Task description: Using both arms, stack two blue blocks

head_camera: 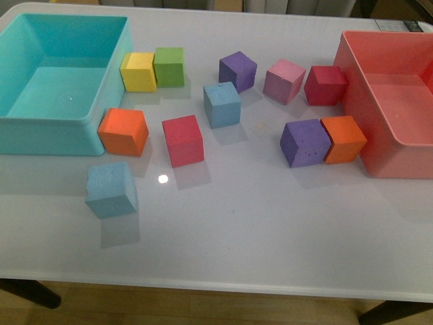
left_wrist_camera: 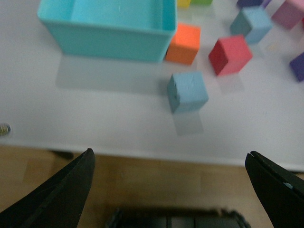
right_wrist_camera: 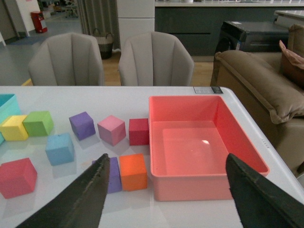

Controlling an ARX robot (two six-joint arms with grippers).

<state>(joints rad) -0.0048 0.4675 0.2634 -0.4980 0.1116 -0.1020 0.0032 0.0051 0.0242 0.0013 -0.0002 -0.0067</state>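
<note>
A grey upholstered chair (right_wrist_camera: 66, 59) and its twin (right_wrist_camera: 156, 57) stand side by side behind the white table (right_wrist_camera: 95, 97), at its far edge. Off the table's right end sits a brown sofa (right_wrist_camera: 259, 78). Beyond the chairs rise a white pillar (right_wrist_camera: 135, 16) and a long dark counter (right_wrist_camera: 190, 26), with what may be a woven basket (right_wrist_camera: 105, 42) to the pillar's left. Pale wooden flooring (left_wrist_camera: 166, 183) shows below the table's near edge. A lamp reflection (head_camera: 163, 179) glints on the tabletop.

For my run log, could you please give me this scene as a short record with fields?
near blue block: alone, left side, by the front edge of the table
far blue block: mid-table, apart from the near one
stacked: no
left claw: open, empty
right claw: open, empty
bins: teal bin left, coral bin right, both empty
</note>
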